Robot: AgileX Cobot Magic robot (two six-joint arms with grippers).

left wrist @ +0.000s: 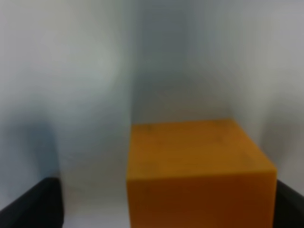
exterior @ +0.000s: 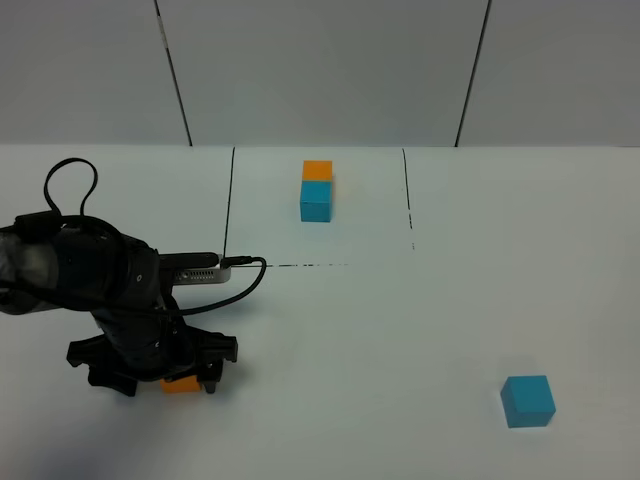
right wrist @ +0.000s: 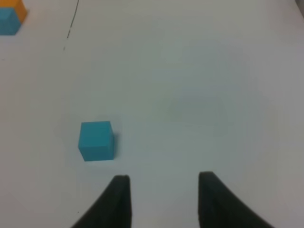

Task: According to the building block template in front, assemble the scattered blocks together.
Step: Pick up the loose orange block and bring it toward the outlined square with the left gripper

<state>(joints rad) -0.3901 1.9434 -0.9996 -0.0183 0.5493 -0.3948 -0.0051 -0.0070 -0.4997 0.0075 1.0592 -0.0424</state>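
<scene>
Straddling the orange cube [exterior: 181, 385] at lower left, the left gripper [left wrist: 159, 206] holds its jaws apart; probably light and rigid, best pinched across opposite flat faces.

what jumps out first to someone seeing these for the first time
The black left gripper, at the front left of the table, straddles an orange cube with its jaws open. A lone cyan cube sits far off at the front right, and a joined orange-and-cyan pair stands at the back middle between thin black lines.
</scene>
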